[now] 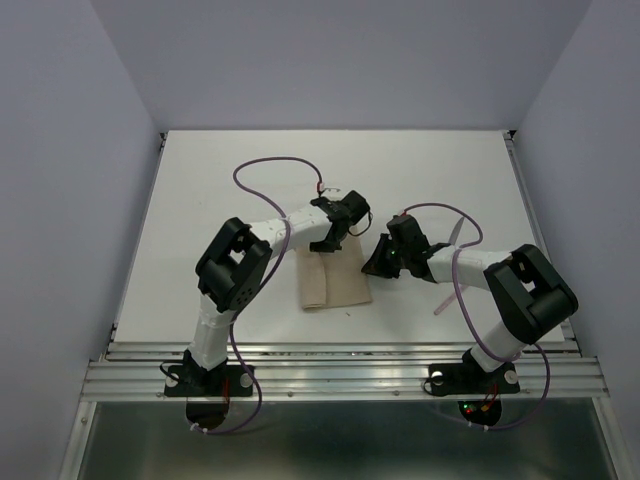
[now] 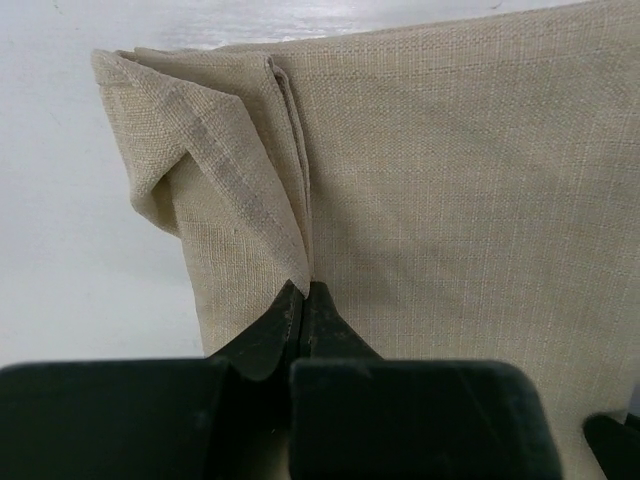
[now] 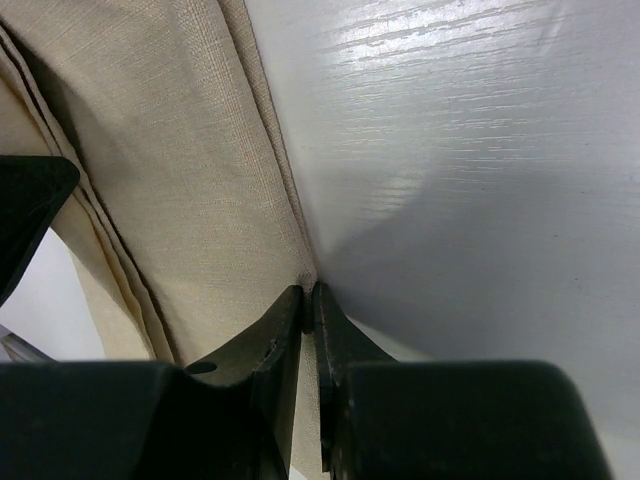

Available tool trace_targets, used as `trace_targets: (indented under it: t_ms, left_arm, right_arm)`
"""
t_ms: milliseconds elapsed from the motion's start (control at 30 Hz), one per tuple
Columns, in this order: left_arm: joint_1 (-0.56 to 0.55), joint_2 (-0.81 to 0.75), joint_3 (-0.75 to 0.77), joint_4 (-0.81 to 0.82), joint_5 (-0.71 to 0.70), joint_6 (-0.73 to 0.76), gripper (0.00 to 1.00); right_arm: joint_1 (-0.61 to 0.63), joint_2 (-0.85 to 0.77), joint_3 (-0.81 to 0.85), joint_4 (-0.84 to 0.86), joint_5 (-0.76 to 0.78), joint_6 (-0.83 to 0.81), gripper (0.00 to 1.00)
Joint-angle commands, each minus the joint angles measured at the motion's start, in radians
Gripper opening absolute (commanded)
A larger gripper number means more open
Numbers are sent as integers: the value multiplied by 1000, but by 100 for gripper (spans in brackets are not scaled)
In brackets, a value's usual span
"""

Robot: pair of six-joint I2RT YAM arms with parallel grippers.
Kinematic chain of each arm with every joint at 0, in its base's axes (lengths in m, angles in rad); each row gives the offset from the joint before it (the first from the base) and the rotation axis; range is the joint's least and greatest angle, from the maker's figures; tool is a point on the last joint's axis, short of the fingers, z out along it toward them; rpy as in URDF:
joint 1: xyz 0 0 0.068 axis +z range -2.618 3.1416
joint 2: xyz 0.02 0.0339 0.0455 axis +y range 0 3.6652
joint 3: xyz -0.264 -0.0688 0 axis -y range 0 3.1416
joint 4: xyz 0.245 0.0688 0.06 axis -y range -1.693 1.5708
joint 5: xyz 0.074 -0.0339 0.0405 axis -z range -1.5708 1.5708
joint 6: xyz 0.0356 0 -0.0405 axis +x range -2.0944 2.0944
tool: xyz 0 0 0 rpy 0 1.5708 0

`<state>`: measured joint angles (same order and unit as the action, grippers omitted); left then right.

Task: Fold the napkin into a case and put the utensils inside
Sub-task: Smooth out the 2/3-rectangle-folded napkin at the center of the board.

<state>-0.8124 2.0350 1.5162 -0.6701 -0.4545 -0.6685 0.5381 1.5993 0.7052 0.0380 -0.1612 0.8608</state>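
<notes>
At the bottom of the left wrist view, the left gripper (image 2: 305, 300) is seen with its two dark fingers pressed together. The point of a folded flap of the napkin (image 2: 450, 200) is pinched at their tips. Beyond the fingers, the flap is drawn up as a layered ridge toward the upper left of the frame, while the rest of the cloth is spread flat to the right.

At the bottom of the right wrist view, the right gripper (image 3: 308, 310) is likewise closed to a sliver, with the cloth's layered edge caught between its tips. The bare white table (image 3: 480, 150) fills the right of that frame, and the cloth rises away at the left.

In the overhead view, the napkin is found at the centre of the frame, just beyond the arm bases, as a partly folded oblong. The left gripper is set over its far edge and the right gripper at its right side. Two holds are judged to be taken so that a layer can be carried over evenly without the cloth sliding. The fold is judged unfinished, as no closed pouch is shown.

Further right, partly hidden by the right arm, what is probably the cutlery (image 1: 458, 230) appears as pale slender pieces on the table, too small for tines to be made out. It lies apart from the cloth, presumably out of the way until the case is made.
</notes>
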Motion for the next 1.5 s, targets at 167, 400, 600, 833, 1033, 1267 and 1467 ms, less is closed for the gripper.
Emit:
trace_targets:
  t_ms: [167, 400, 600, 833, 1033, 1267, 1467]
  left_arm:
    - [-13, 2, 50, 17, 23, 9, 0]
    - [-13, 30, 59, 12, 22, 12, 0]
    - [-13, 48, 59, 20, 22, -3, 0]
    - [-11, 70, 75, 15, 19, -6, 0]
    - [-11, 71, 73, 23, 28, -9, 0]
    - [-7, 70, 67, 23, 36, -17, 0]
    - [-5, 62, 70, 20, 42, -20, 0]
  right_arm:
    - [10, -32, -9, 19, 19, -9, 15]
    - [10, -36, -12, 14, 22, -11, 16]
    - [10, -42, -13, 13, 20, -13, 16]
    - [19, -84, -9, -13, 26, -39, 40]
    - [65, -226, -35, -15, 103, -40, 71]
    - [128, -279, -73, 141, -33, -55, 14]
    - [198, -141, -101, 335, -184, -42, 4]
